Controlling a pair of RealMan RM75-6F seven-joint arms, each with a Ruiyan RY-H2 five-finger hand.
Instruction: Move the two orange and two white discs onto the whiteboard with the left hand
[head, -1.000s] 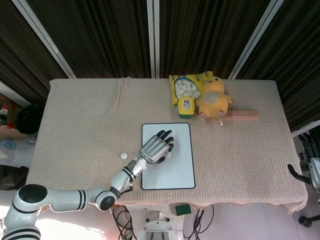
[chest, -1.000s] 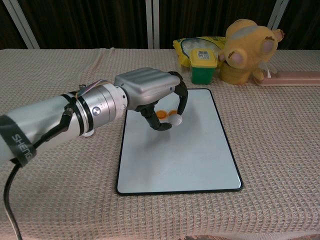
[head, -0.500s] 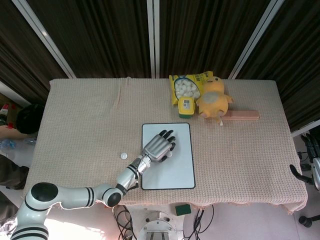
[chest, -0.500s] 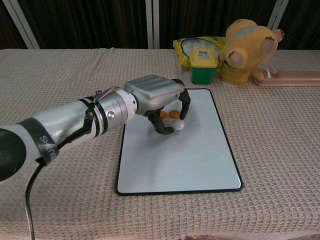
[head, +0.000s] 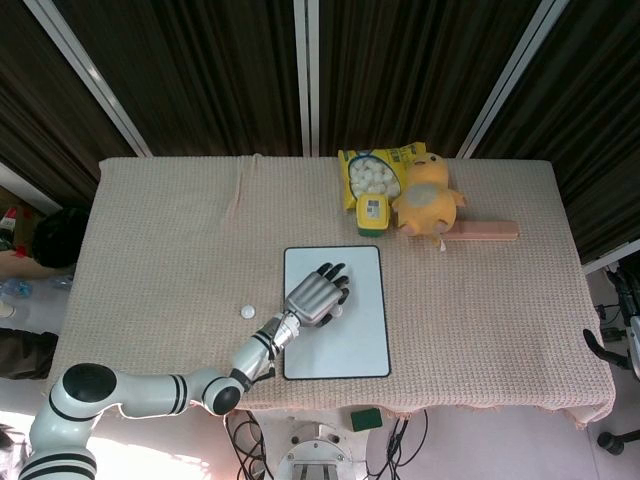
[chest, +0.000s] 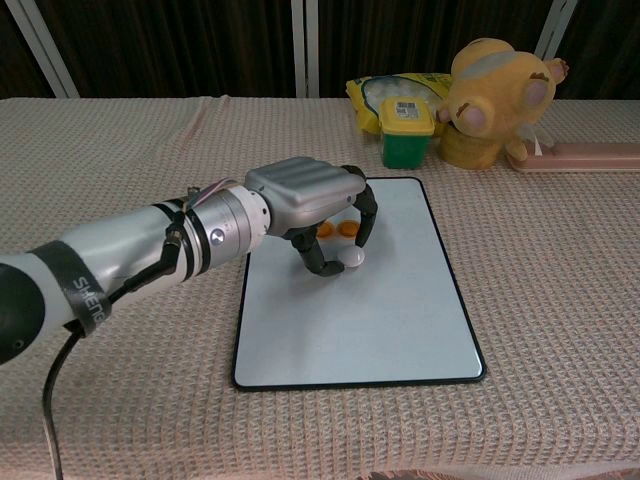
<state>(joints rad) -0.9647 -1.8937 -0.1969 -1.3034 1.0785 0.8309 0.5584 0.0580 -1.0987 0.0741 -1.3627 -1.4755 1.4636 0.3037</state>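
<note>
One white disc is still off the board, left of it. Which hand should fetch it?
Left. The left hand is over the whiteboard, some way right of the stray white disc on the cloth. The right hand barely shows at the table's far right edge.

Dark pleated curtains (head: 200, 70) with pale rails hang behind the beige-clothed worktop (head: 170, 240), daylight washing the floor.

Whiteboard (chest: 380, 330) — two orange discs (chest: 337, 229), white disc (chest: 352, 259); another (head: 247, 311) off-board.
</note>
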